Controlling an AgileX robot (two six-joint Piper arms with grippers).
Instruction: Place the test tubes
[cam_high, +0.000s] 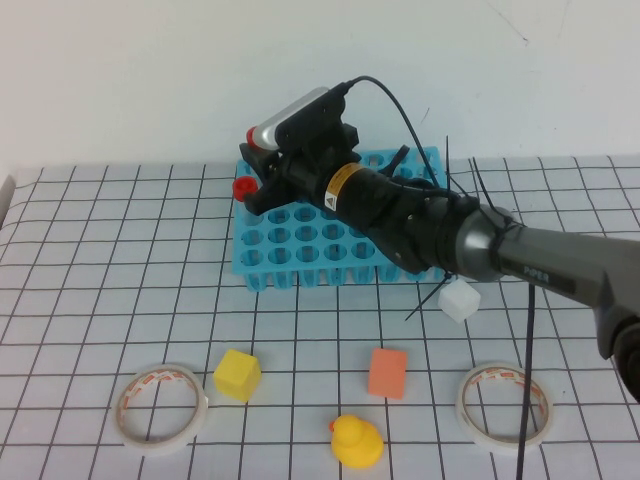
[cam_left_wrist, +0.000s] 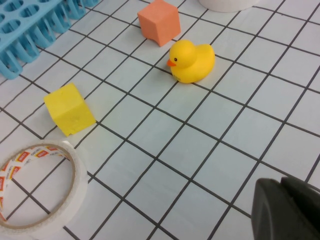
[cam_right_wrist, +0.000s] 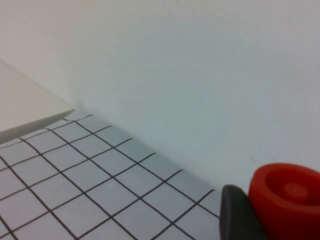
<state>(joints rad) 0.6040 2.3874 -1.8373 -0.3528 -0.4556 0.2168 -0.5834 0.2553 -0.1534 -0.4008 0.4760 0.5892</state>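
Stretching across the whole workspace is a white table cover (cam_high: 90, 280) ruled with a black grid, and a plain white wall (cam_high: 120, 70) is closing off the far side.

Near the back, at the middle, a blue tube rack (cam_high: 300, 250) is standing with its round holes showing. In front of it several small things are lying well apart from one another: a yellow cube (cam_high: 237, 375), an orange cube (cam_high: 388, 372), a yellow rubber duck (cam_high: 356, 441) nearest the robot, a white cube (cam_high: 459, 299) just off the rack's right front corner, and two tape rolls, one at the front left (cam_high: 160, 407) and one at the front right (cam_high: 504, 405). The right arm (cam_high: 520, 255) is reaching in from the right and lying over the rack's right and rear part, hiding many of its holes; thin black cables (cam_high: 527, 380) are hanging off it.

The right gripper (cam_high: 258, 182) is hovering at the rack's rear left corner, its jaws standing partly apart and closing on a red-capped test tube (cam_high: 243, 187). Only the cap is showing, at the fingertips above the rack's rear left corner; in the right wrist view the cap is sitting right against one dark finger (cam_right_wrist: 240, 215). The tube's body is hidden by the fingers.

The left gripper (cam_left_wrist: 285, 200) is hanging low over the front of the cover near the duck and the left tape roll, closed and holding nothing.
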